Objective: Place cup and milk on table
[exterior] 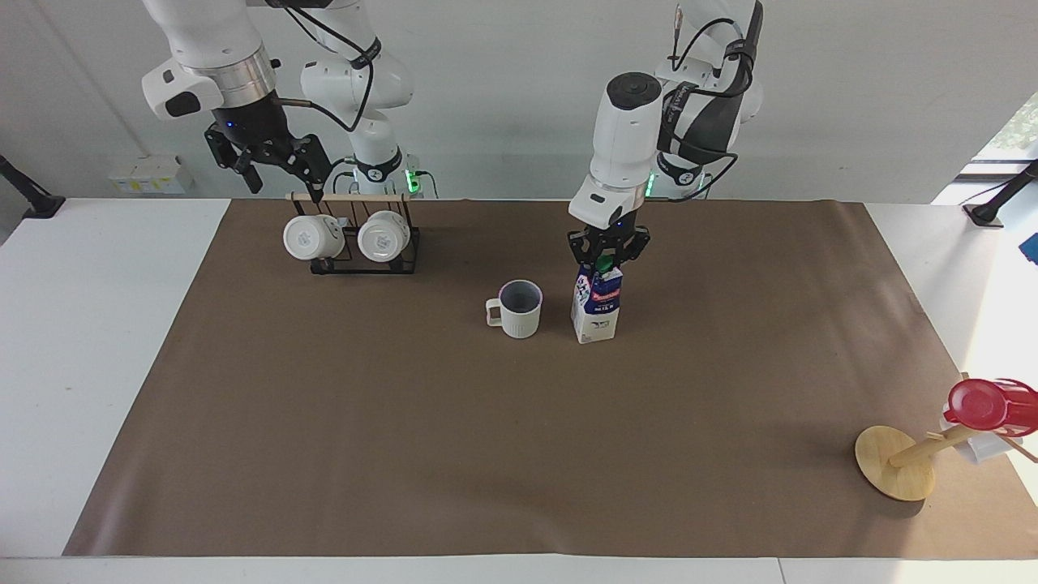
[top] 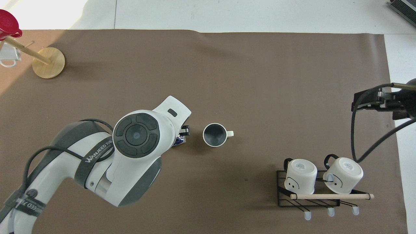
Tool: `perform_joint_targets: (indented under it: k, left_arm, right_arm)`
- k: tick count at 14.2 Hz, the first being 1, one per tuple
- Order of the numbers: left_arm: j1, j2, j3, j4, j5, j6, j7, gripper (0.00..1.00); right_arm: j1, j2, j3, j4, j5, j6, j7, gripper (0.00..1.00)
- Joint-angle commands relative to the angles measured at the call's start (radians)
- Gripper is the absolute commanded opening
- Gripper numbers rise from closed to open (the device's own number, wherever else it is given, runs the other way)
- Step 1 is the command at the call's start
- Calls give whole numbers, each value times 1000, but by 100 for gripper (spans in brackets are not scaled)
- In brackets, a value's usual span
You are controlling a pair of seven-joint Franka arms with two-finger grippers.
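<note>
Two white mugs [exterior: 349, 237] on black rack [exterior: 405, 258]; red cup [exterior: 985, 405] on wooden stand [exterior: 892, 462].

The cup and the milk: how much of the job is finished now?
Done: the cup stands upright on the table. In hand: the left gripper, jaws shut on the milk, holds it upright beside the cup, base at the table. Left: releasing it. The right gripper waits, open, above the mug rack.

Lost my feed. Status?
Left gripper shut on milk, upright beside cup. Right gripper open over mug rack. Nothing obstructing.
</note>
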Motion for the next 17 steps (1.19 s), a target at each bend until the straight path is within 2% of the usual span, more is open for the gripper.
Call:
perform_joint_targets:
  k: [1,3,4,6,11,14,17]
  left_arm:
    - [-27,8,17,6,25,-2,-26,41]
    - [-27,8,17,8,25,3,-25,42]
    - [-25,8,17,8,25,6,-25,51]
    - [-24,8,15,8,25,12,-20,98]
    - [-12,-15,28,60,21,-25,-6,100]
    - [34,-29,32,178,10,-173,67,100]
    - [126,-29,34,282,-40,-298,200,100]
  right_arm:
    - [-16,2,7,18,5,-30,-31,100]
    - [-16,-2,7,14,5,-33,-55,100]
    - [-17,-2,7,14,4,-33,-69,100]
    - [-17,-2,7,14,-2,-34,-86,100]
    - [-22,-4,7,14,10,-34,-85,100]
    - [-26,-2,7,14,14,-36,-89,100]
    - [-26,-4,7,14,14,-36,-88,100]
